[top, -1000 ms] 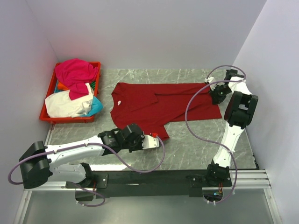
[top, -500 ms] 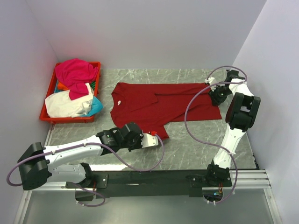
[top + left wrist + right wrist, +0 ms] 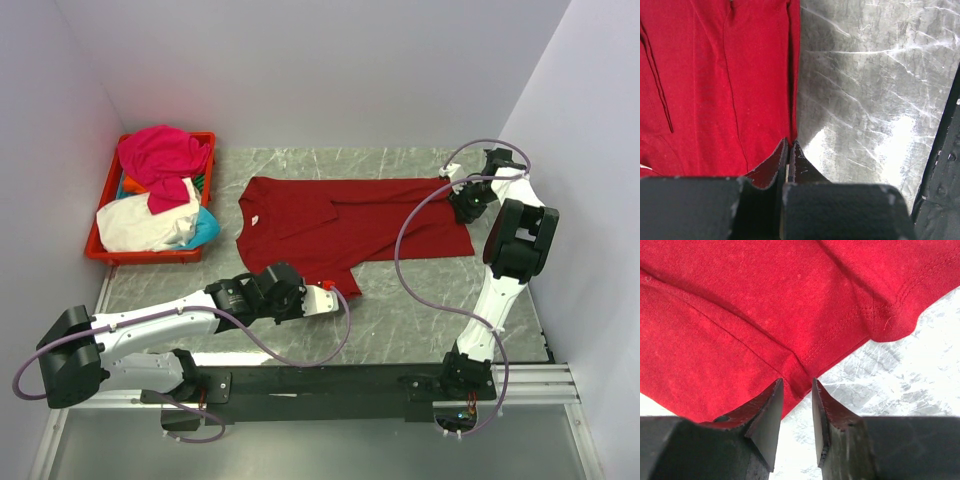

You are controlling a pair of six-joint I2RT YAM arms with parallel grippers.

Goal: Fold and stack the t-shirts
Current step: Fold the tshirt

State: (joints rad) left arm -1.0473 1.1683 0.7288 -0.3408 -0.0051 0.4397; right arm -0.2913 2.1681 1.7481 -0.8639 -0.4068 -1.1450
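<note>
Looking down from the top view, you are seeing the left gripper [image 3: 335, 297] lying low over the table [image 3: 420, 290] with its jaws closed and its tips at the near sleeve of the shirt [image 3: 340, 225]. The right gripper [image 3: 463, 212] is hanging at the right end of the shirt; from here you cannot tell how wide it is standing. The table is showing a grey marbled top, with pale walls [image 3: 320, 70] closing it in on three sides and a black rail [image 3: 330, 380] running along the near edge. A red crate [image 3: 140, 258] is sitting at the far left, apart from the shirt, and is holding a magenta shirt [image 3: 160, 155], a cream shirt [image 3: 140, 225], a cyan shirt [image 3: 205, 230] and an orange shirt [image 3: 133, 185]. The dark red shirt is lying flat in mid-table, its long axis running left to right, collar pointing left and hem pointing right.

Turning to the left wrist view, you are watching the left gripper [image 3: 789, 145] pressed together, tips meeting right at the edge of the shirt [image 3: 715, 85]. You cannot tell whether cloth is pinched between them. Bare table [image 3: 865, 100] is shining to the right of that edge.

Turning to the right wrist view, you are seeing the right gripper [image 3: 797, 385] standing narrowly apart, not closed on the cloth. A fold in the stitched hem of the shirt [image 3: 765, 300] is reaching to the gap between the tips. Table [image 3: 920, 370] is showing beside the cloth.
</note>
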